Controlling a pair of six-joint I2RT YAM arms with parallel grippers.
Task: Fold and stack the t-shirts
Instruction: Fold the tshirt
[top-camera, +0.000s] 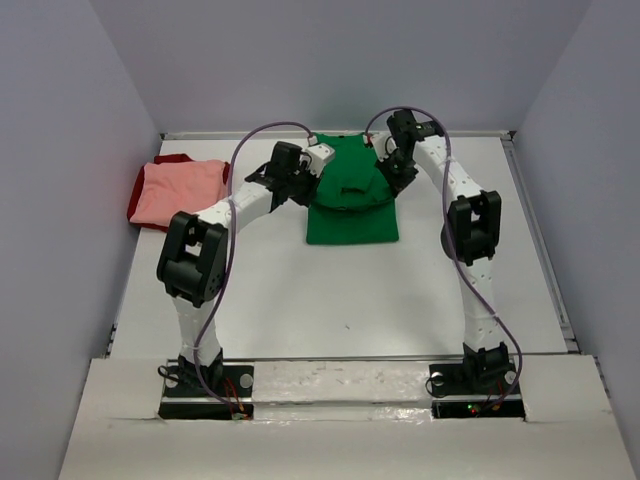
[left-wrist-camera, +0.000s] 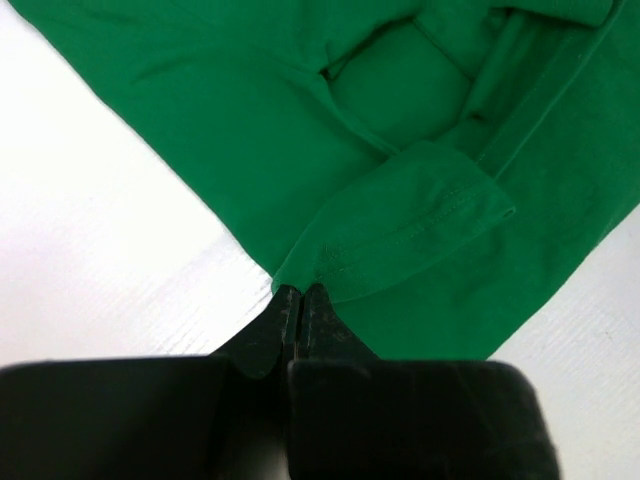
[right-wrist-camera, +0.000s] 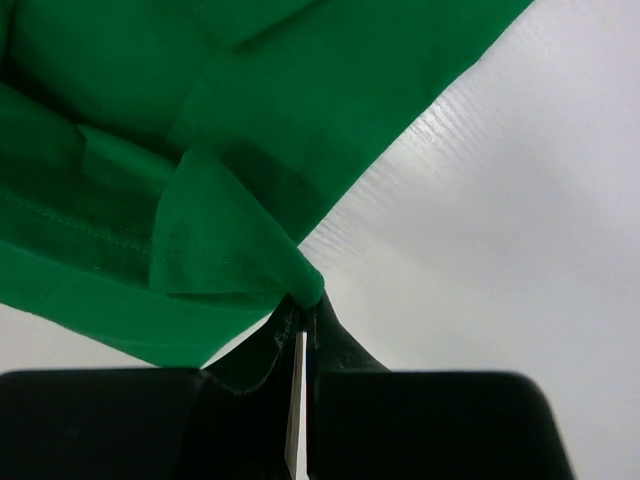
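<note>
You see the green t-shirt (top-camera: 350, 218), bright and rumpled (stitched hems showing), lying lengthwise near-to-far, sleeves far; left gripper (left-wrist-camera: 300, 297) and right gripper (right-wrist-camera: 303, 308) each clamp its edge.

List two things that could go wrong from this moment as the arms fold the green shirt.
1. The left gripper and the right gripper each pinch only a small tip of the green shirt; a pull could let it slip out.
2. The cloth is bunched between the two grips, so the fold may set down creased or uneven.
</note>
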